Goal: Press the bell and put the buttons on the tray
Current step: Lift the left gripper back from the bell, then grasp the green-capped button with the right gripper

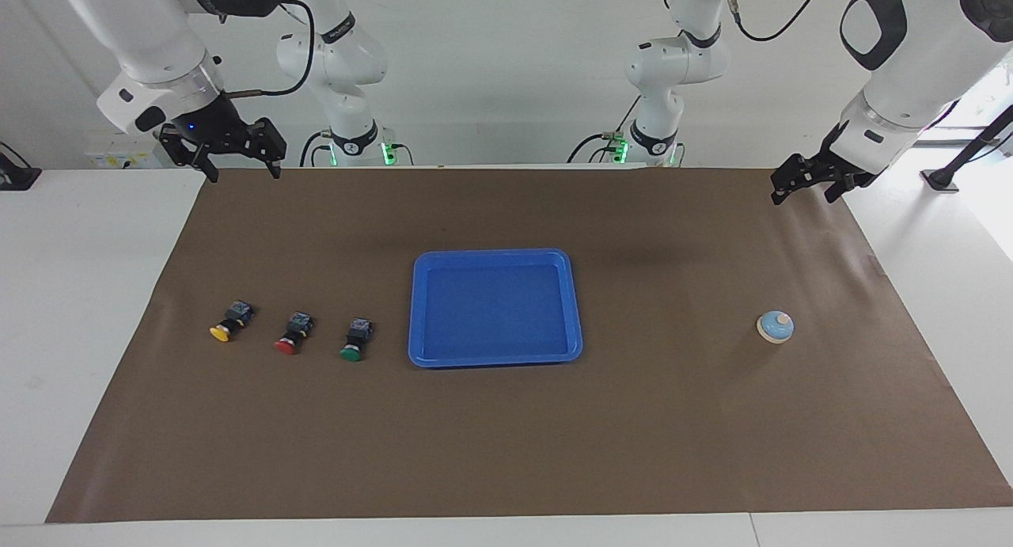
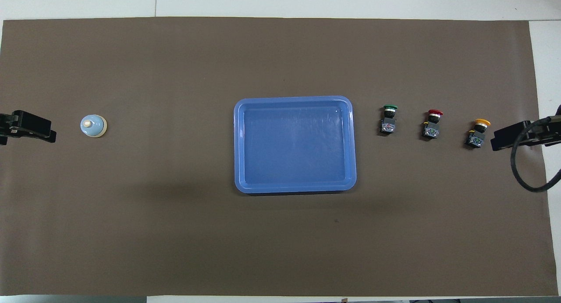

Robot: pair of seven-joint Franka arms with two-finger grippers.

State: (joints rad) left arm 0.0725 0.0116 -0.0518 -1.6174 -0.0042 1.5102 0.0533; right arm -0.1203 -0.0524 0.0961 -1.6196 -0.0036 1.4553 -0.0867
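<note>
The blue tray (image 1: 412, 309) lies empty at the middle of the brown mat, also in the overhead view (image 2: 237, 145). Three buttons lie on their sides in a row toward the right arm's end: green (image 1: 354, 343) (image 2: 388, 119) nearest the tray, then red (image 1: 291, 337) (image 2: 433, 124), then yellow (image 1: 225, 325) (image 2: 477, 133). The light-blue bell (image 1: 775, 326) (image 2: 93, 126) stands toward the left arm's end. My right gripper (image 1: 243, 173) (image 2: 497, 140) hangs open and empty, raised over the mat's edge beside the yellow button. My left gripper (image 1: 804, 197) (image 2: 48, 134) hangs open and empty, raised over the mat's edge beside the bell.
A brown mat (image 1: 506, 452) covers most of the white table (image 1: 87, 294). A black cable (image 2: 526, 176) loops off the right arm's wrist over the mat's end.
</note>
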